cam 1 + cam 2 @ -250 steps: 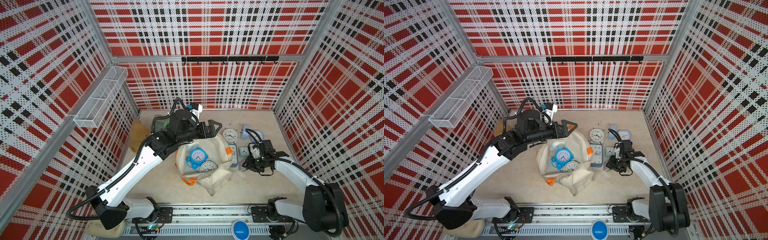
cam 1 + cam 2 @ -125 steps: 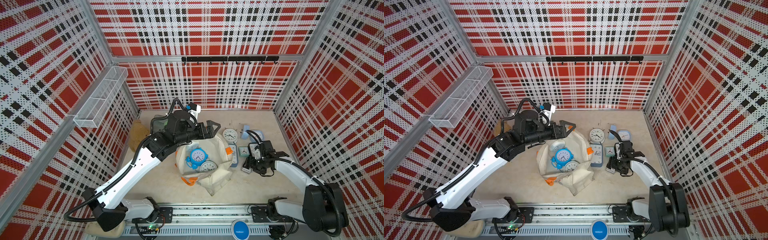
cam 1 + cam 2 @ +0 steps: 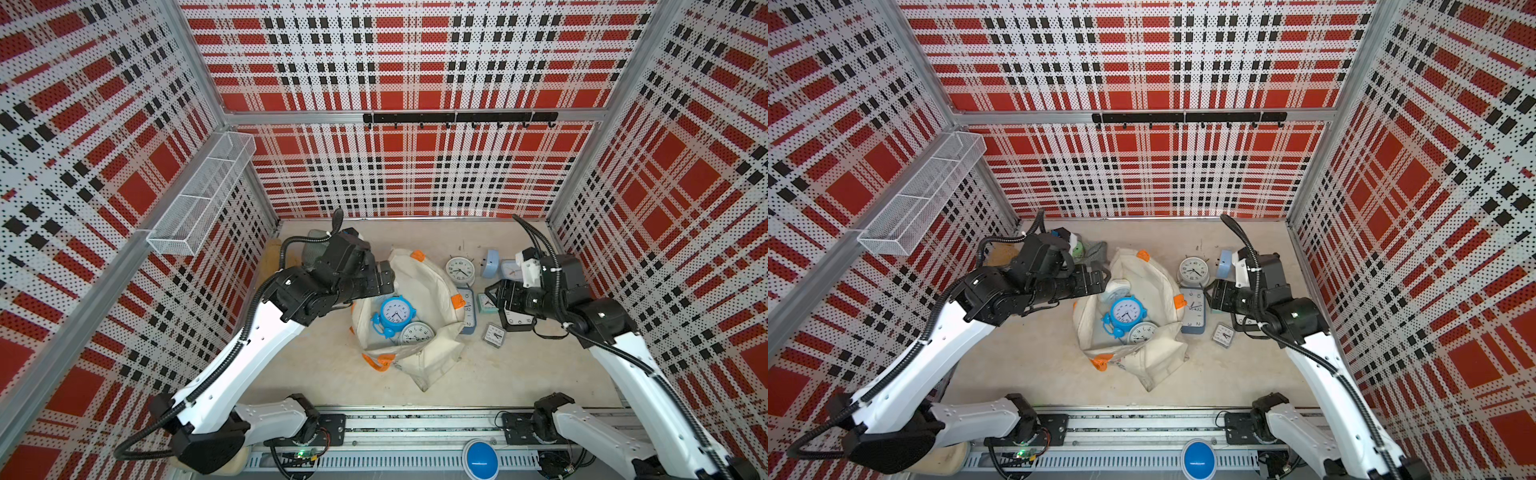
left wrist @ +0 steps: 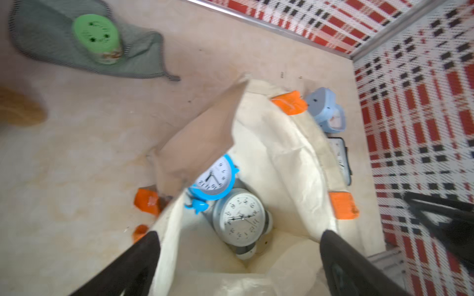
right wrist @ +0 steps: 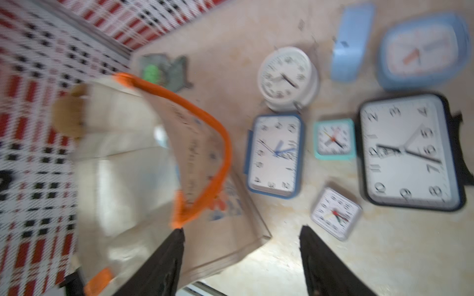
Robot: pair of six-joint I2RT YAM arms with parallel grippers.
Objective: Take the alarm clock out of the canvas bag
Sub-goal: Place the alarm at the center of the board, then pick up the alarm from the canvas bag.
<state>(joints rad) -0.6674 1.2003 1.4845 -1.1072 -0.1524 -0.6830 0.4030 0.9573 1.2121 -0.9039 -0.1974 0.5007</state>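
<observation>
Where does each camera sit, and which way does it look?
Top views: high above the arms' bases, looking down on the table; left arm and right arm show.
Left wrist: on the left arm, looking into the canvas bag at the blue alarm clock; open left fingers show.
Right wrist: on the right arm, facing the black-framed clock on the table; open right fingers show.
Shared: top views and left wrist both show the blue alarm clock.

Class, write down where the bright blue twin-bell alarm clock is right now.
In both top views the blue alarm clock lies face up inside the open canvas bag in the middle of the table, right beside a white round clock.
</observation>
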